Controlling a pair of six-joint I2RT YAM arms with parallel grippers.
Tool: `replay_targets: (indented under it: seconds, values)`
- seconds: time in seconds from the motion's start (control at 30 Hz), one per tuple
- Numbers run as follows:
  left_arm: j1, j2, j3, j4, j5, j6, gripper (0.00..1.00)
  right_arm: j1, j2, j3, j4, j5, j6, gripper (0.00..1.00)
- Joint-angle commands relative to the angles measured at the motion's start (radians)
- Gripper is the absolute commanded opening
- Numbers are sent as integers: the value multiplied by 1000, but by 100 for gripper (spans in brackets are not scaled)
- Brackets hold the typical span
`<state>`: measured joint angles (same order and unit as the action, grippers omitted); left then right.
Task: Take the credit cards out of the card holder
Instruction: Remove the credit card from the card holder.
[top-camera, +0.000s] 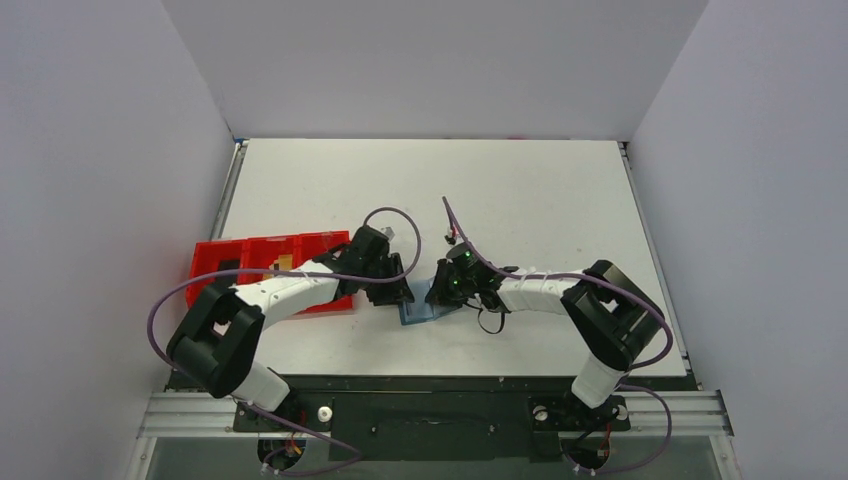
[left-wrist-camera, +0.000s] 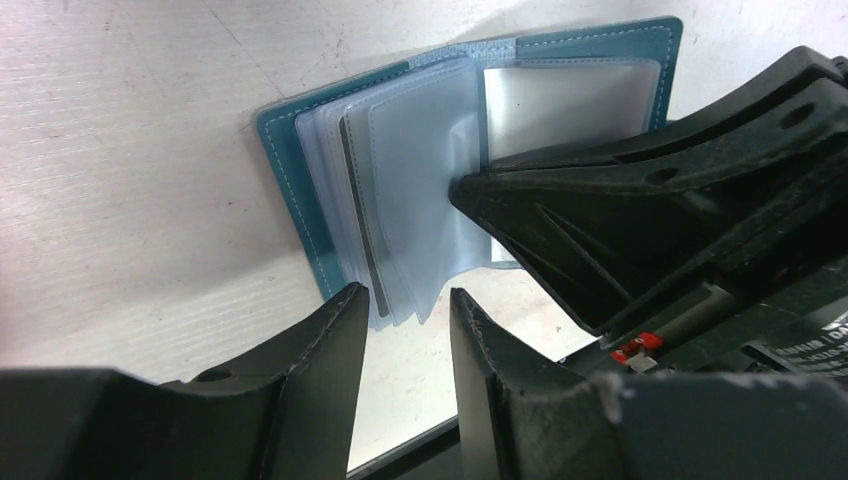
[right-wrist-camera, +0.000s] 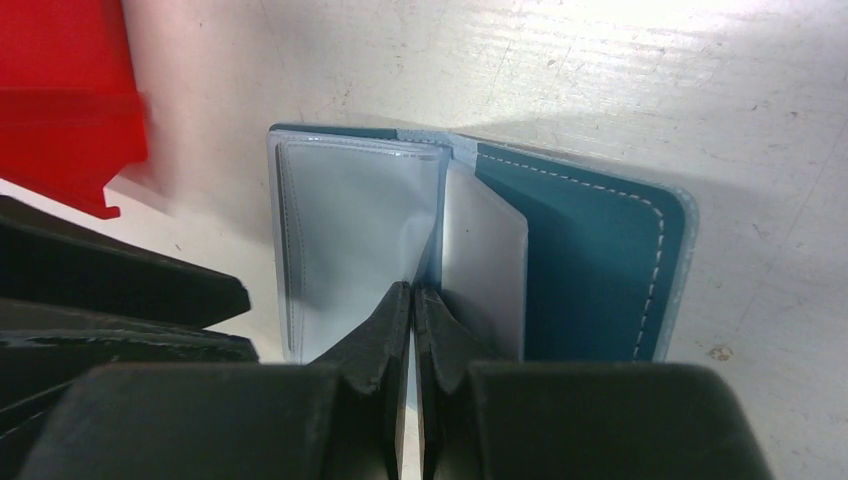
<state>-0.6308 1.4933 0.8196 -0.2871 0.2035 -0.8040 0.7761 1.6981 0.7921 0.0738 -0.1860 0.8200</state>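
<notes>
The blue card holder (left-wrist-camera: 300, 180) (right-wrist-camera: 580, 260) lies open on the table, its clear plastic sleeves (left-wrist-camera: 420, 180) fanned upward; from above, the card holder (top-camera: 420, 312) shows between the two grippers. My right gripper (right-wrist-camera: 412, 290) is shut, pinching one clear sleeve at its edge; its black fingers (left-wrist-camera: 560, 200) also show in the left wrist view. My left gripper (left-wrist-camera: 408, 295) is open, its tips just at the sleeves' near edges, holding nothing. A thin dark edge (left-wrist-camera: 358, 200) sits inside one sleeve; I cannot tell if it is a credit card. No credit card shows plainly.
A red compartment tray (top-camera: 205, 262) (right-wrist-camera: 60, 90) stands left of the holder, under the left arm, with a small tan piece (top-camera: 283, 263) and a dark piece (top-camera: 228, 265) inside. White table (top-camera: 520, 200) stretches behind. Walls close in on three sides.
</notes>
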Motion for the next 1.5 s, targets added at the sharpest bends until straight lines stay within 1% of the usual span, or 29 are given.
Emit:
replay_targets:
  seconds: [0.0,0.57,0.8,0.87,0.97,1.0,1.03,1.07,1.1,1.13,1.17,1.2,1.27,1.33,1.47]
  values:
    - [-12,30,2,80,32,-21,33,-18,88,-71,9,-15,5,0]
    - [-32,90,10,105,31,-24,32,-32,98,-88,32,-28,4,0]
    - [-43,122,20,119,29,-29,23,-33,94,-90,36,-32,6,0]
    - [-45,129,23,123,26,-31,18,-33,87,-89,37,-36,7,0]
    - [-47,127,24,122,16,-36,3,-34,67,-81,37,-55,11,0]
    - [-47,119,24,121,11,-38,0,-35,46,-77,31,-59,12,0]
    - [-46,114,23,115,2,-40,0,-35,35,-68,14,-59,12,2]
    - [-46,105,24,111,-4,-41,0,-36,7,-62,3,-58,9,8]
    - [-47,100,25,105,-13,-42,0,-35,-7,-45,-20,-55,5,11]
    - [-47,91,26,102,-16,-43,0,-35,-39,-38,-31,-54,4,18]
    - [-47,87,27,98,-20,-43,0,-36,-68,-22,-54,-49,1,21]
    - [-47,80,29,97,-21,-43,0,-36,-82,-11,-62,-45,-2,26]
    - [-48,71,31,94,-20,-41,0,-37,-125,14,-118,-30,-8,31]
    - [-48,63,35,94,-19,-37,0,-36,-165,34,-156,-15,-12,34]
    - [-60,53,57,94,-15,-25,0,-38,-232,67,-207,1,-16,36]
